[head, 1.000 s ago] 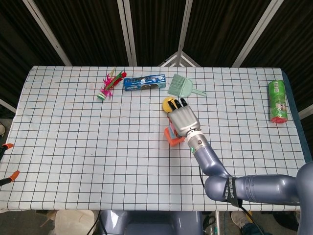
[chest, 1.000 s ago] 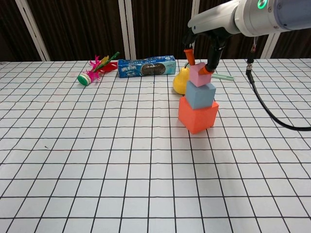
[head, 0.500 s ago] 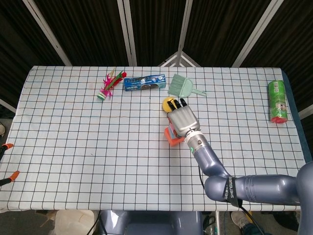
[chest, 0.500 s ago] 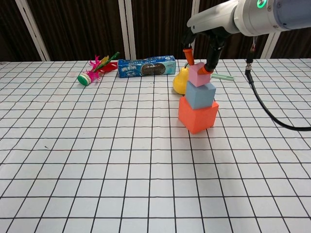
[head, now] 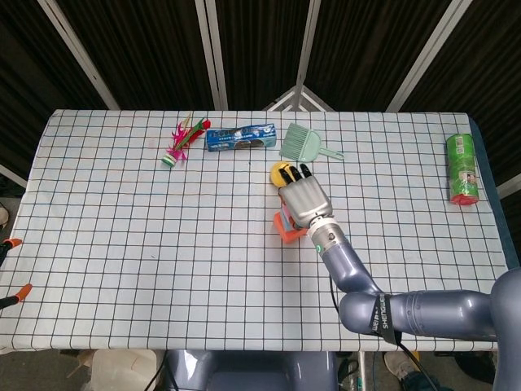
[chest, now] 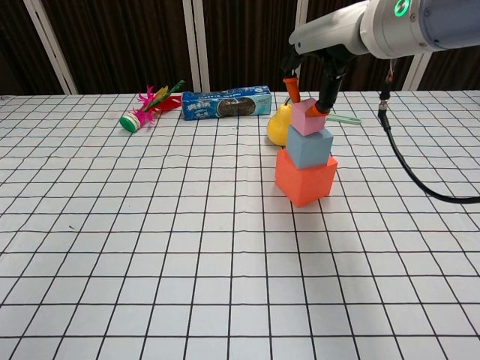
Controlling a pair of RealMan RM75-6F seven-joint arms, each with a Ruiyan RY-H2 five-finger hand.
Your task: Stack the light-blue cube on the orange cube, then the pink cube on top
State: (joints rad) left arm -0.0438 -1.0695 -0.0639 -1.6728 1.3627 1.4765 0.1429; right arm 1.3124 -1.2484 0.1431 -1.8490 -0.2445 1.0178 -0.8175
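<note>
Chest view is showing the three cubes already sitting in one tower on the surface (chest: 112, 247). The orange cube (chest: 305, 177) is at the bottom, the light-blue cube (chest: 309, 146) is sitting on it, and the pink cube (chest: 306, 117) is sitting on top of that.

The right hand (chest: 309, 90) is hanging just over the pink cube. Its fingertips (chest: 291, 86) are on both sides of the cube's top part. Compared with a moment ago, the fingertips are sitting at the same height and just as far apart, so the hand seems to be staying still. I cannot tell for sure if the tips are touching the pink cube or are just beside it. The cube itself is staying in the same spot as before, a bit turned on the blue one.

From the head view, the right hand is covering the tower, and only a bit of the orange cube is peeking out. The left hand is showing only its fingertips, at the left edge of the head view.

This means the stacking looks nearly finished. The hand needs to be going straight up, because a sideways bump could be knocking the pink cube off. A yellow pear (chest: 279, 124) is standing close behind the tower.
</note>
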